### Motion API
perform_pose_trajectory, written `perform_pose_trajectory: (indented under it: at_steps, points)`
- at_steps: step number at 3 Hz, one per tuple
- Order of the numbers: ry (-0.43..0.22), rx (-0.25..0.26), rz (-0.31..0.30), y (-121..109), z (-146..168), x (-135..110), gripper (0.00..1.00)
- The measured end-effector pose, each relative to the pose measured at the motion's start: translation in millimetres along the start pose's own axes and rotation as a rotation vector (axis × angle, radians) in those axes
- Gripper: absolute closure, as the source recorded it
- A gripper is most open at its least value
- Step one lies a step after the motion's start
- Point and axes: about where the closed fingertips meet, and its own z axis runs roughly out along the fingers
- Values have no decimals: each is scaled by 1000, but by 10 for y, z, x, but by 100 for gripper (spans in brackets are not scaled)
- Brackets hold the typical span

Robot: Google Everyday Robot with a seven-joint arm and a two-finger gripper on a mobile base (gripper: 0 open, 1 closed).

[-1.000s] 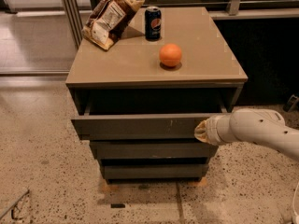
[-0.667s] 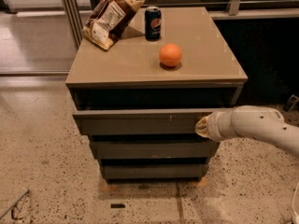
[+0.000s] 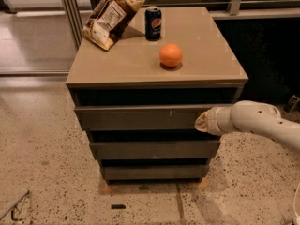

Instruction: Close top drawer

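Observation:
The top drawer is a wide grey-brown flat front, the uppermost of three in a low cabinet. It stands nearly flush with the cabinet, with a dark gap above it. My gripper comes in from the right on a white arm and its tip rests against the right end of the drawer front.
On the cabinet top lie a brown snack bag, a dark soda can and an orange. Two plainer drawer fronts sit below. Speckled floor lies around; a metal post stands at the back left.
The top drawer has slid inward toward the cabinet, and my gripper has followed it, staying against its right end.

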Motion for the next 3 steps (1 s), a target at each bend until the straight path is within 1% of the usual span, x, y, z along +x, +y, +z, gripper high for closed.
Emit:
perform_pose_trajectory:
  at_steps: [1,2,3]
  points:
    - [-18,-50,12,92,-22,-23,100]
    - [-51,-147,80,353,-277,-87,100]
    - [-74,-269,149,595,-648,-250,100]
